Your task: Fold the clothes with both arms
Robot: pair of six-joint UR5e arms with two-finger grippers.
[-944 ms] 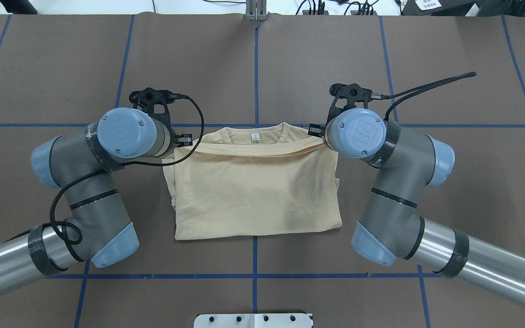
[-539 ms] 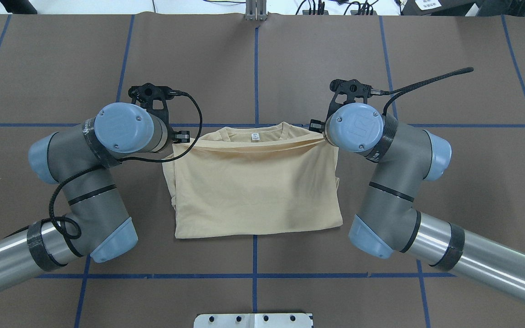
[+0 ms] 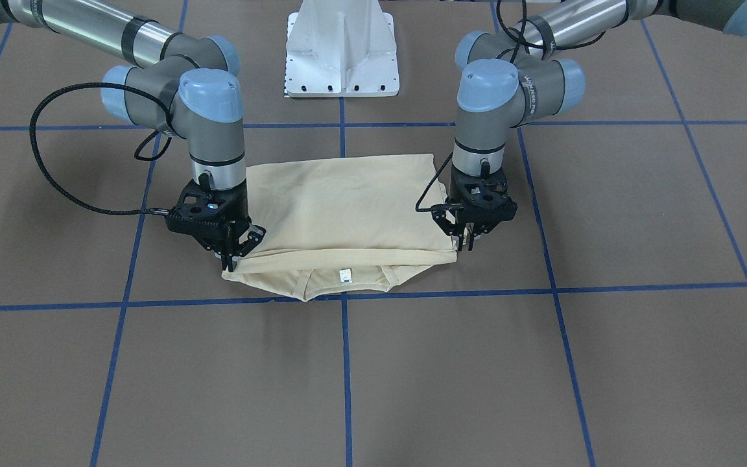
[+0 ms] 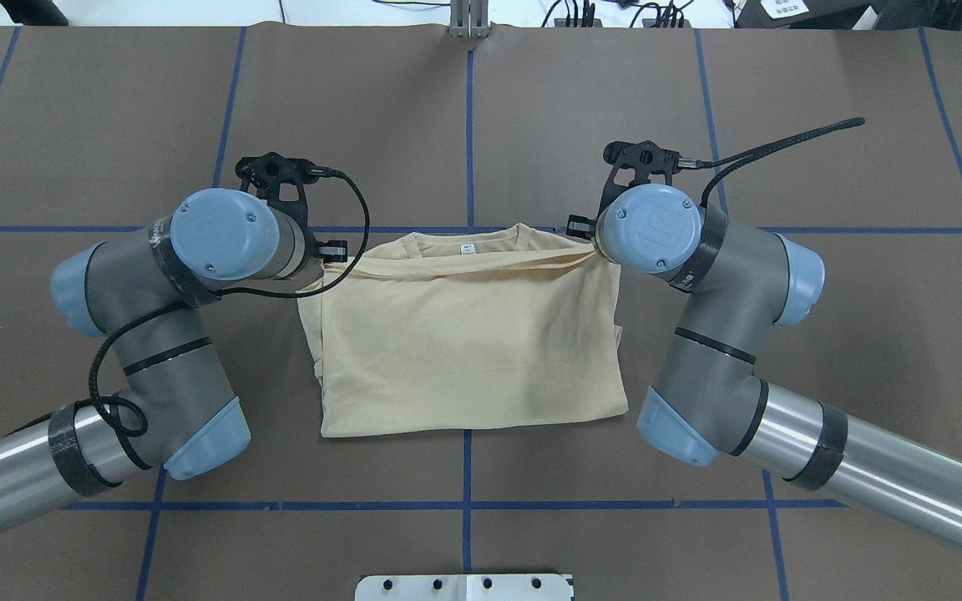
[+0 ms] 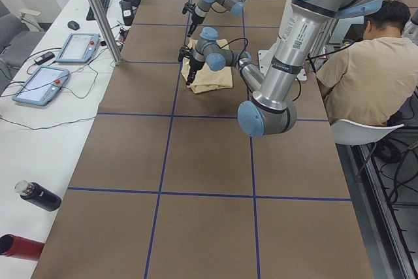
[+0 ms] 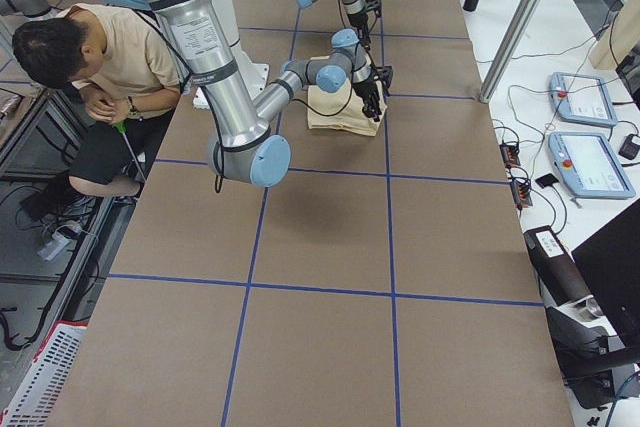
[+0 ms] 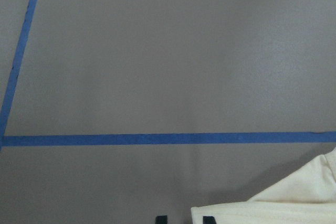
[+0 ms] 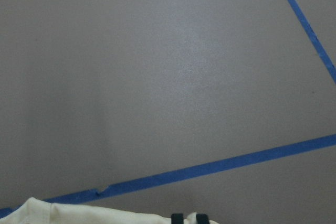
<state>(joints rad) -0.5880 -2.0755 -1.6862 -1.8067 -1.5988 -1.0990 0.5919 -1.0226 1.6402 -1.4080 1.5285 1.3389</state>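
1. The shirt (image 4: pixel 464 351) lies on the brown table (image 4: pixel 113 125), near the middle, already folded into a rough rectangle. The collar and its small white label (image 3: pixel 345 275) peek out at the end away from the robot.

2. The left gripper (image 3: pixel 471 241) is letting go of one corner of the upper layer; its fingers are opening at the cloth. The right gripper (image 3: pixel 234 250) is letting go of the opposite corner the same way. Between them the hem runs as a taut, slightly raised line just short of the collar.

3. Judged stage: the bottom half is being carried over to the neck end — the fold looks almost laid, with release under way.

4. Risks from here:
   - Uneven lowering. If one arm sets down ahead of the other, the hem would land skewed and the top edge would not match the collar line.
   - Over-tension. The fabric looks thin; pulling the corners further apart could drag the lower layers, which sit loose on the table, and undo the side folds seen bunched on the left edge.
   - Early opening. Letting go while the hem is lifted could leave it slumping back in a wrinkle.
   - Snagging. On retreat a fingertip could catch the cloth and drag the corner up with it.

5. Both wrist cameras show mostly bare table and blue tape lines (image 7: pixel 168 139), with only a sliver of shirt at the bottom edge.
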